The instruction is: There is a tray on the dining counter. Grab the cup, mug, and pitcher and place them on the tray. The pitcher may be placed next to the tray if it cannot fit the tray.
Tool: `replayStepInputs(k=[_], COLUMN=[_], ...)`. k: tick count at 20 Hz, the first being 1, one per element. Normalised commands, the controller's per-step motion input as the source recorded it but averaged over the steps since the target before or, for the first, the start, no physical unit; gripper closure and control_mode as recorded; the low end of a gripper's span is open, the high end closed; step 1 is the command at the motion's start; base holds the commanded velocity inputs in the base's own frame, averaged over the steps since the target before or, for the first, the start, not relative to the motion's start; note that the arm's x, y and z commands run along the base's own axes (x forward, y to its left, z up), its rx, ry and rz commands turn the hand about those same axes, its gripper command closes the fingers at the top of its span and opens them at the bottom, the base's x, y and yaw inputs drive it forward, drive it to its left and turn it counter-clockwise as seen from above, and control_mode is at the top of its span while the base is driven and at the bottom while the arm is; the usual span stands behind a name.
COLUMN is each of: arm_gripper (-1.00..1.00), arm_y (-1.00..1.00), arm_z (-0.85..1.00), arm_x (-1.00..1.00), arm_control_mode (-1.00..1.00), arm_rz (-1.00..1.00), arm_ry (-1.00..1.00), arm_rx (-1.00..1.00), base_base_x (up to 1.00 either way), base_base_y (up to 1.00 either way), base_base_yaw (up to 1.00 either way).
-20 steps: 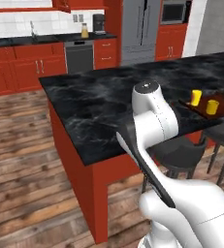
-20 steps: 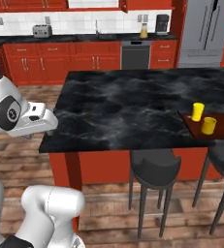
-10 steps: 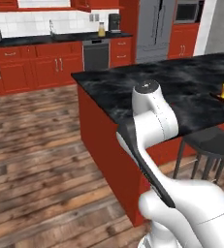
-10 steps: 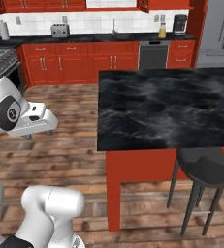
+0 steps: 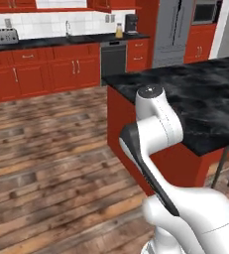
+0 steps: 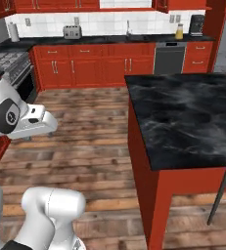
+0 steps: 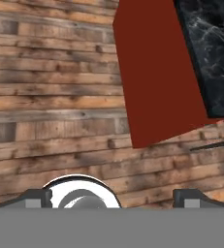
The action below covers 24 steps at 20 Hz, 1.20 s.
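Observation:
The pitcher [image 5: 119, 31] [image 6: 179, 31], a small jug of orange-yellow juice with a tan lid, stands far off on the back worktop beside a black coffee machine [image 6: 196, 24]. The dining counter [image 5: 205, 99] [image 6: 188, 117], black marble on a red base, fills the right side; its near corner also appears in the hand view [image 7: 205, 53]. The tray, cup and mug are out of view. My gripper [image 7: 113, 197] is open and holds nothing. It hangs over the wooden floor to the left of the counter corner, with both dark fingertips [image 7: 36, 196] wide apart.
Red cabinets run along the back wall under a black worktop with a toaster [image 6: 72, 32], a sink and a dishwasher [image 5: 113, 58]. A stove [image 6: 7, 63] stands at the left. A stool leg [image 6: 219, 197] shows by the counter. Wooden floor [image 5: 46, 149] lies open between island and cabinets.
The whole picture has shifted: the base has moved, so the counter slid right and its two yellow vessels left the views. More of the back worktop came into view. The gripper stays open.

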Motion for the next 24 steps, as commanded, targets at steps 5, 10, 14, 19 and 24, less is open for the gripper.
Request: replayStepInputs(k=[5,10,14,19,24], arm_gripper=[-1.00,-1.00,-1.00,-1.00,-1.00], arm_y=[0.00,0.00,0.00,0.00,0.00], arm_z=[0.00,0.00,0.00,0.00,0.00], arm_x=[0.00,0.00,0.00,0.00,0.00], arm_control_mode=[1.00,1.00,1.00,1.00,1.00], arm_rz=[0.00,0.00,0.00,0.00,0.00], arm_ry=[0.00,0.00,0.00,0.00,0.00], arm_rx=[0.00,0.00,0.00,0.00,0.00], base_base_x=[1.00,1.00,1.00,1.00,1.00], base_base_y=[0.93,0.79,0.52,0.27,0.19], base_base_yaw=[-0.06,-0.05,-0.03,-0.02,-0.03])
